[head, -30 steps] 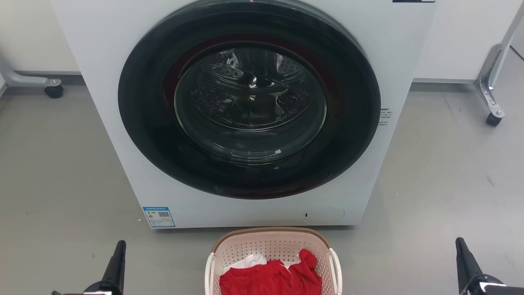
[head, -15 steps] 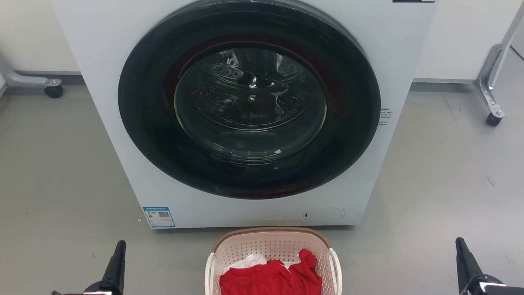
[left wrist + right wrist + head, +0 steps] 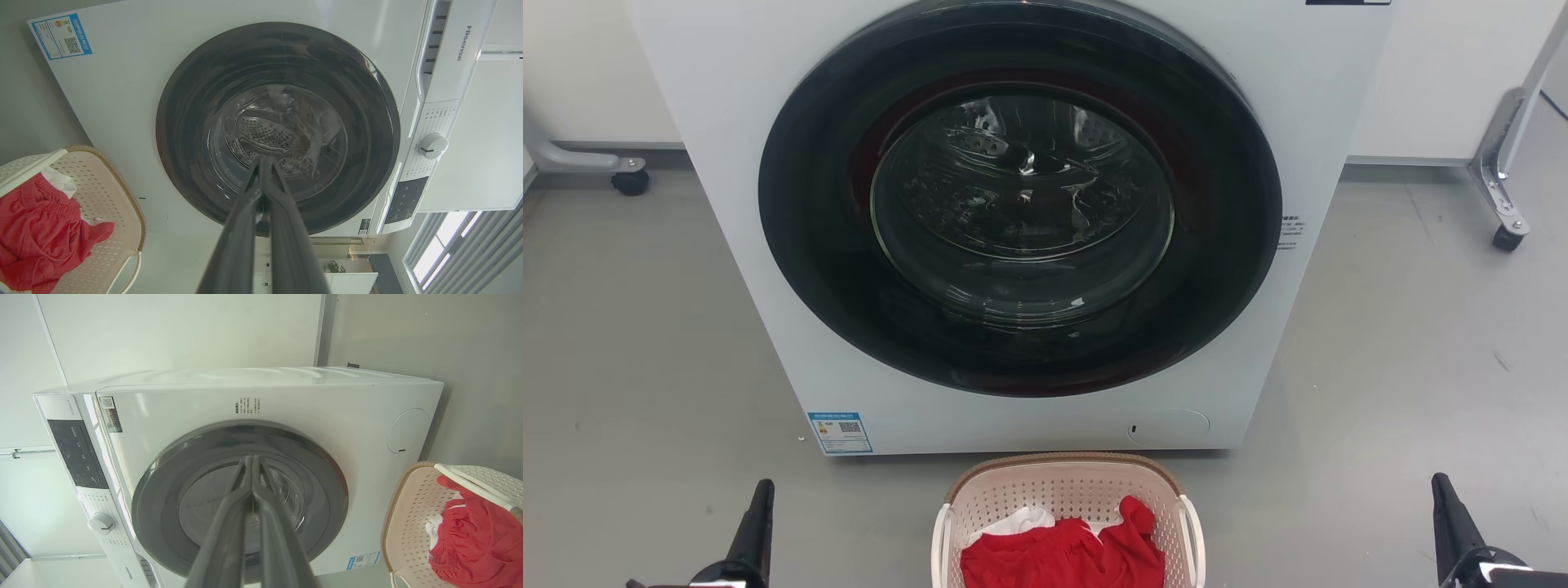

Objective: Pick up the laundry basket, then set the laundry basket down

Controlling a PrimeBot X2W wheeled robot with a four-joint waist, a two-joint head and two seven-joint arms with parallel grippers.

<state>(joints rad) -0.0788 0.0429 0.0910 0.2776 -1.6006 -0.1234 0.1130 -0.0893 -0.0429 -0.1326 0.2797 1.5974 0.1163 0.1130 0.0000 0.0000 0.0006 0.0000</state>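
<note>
Comparison with the head views of one second and half a second before: no shift in laundry basket (image 3: 1062,488), washer (image 3: 727,204) or either tool; camera steady as well. Meaning for the task: no lift, carry or lowering under way at this moment; both arms idle and well apart from the basket. Fits equally a basket waiting for pick-up and a basket already set back down; not decidable from one still scene. Left tool (image 3: 264,163): fingers pressed together along their length, no gap at the tips, nothing held; at 7 o'clock in the head view, pointing toward 12. Right tool (image 3: 251,460): likewise closed tight, nothing between the fingers; at 5 o'clock in the head view, pointing toward 12. Basket position: on the grey floor (image 3: 621,327) at 6 o'clock in the head view, upright, just in front of the washer's base, midway between the two tools, touching neither. Basket appearance: rounded-rectangular, pale pink-cream plastic, walls perforated in regular rows, brown woven-look rim, one white handle (image 3: 941,535) at 9 o'clock, another at 3 o'clock. Contents: crumpled red garment (image 3: 1062,559) over most of the bottom, a white cloth (image 3: 1023,518) at its 11 o'clock edge. Near part of the basket cut off by the frame edge.
</note>
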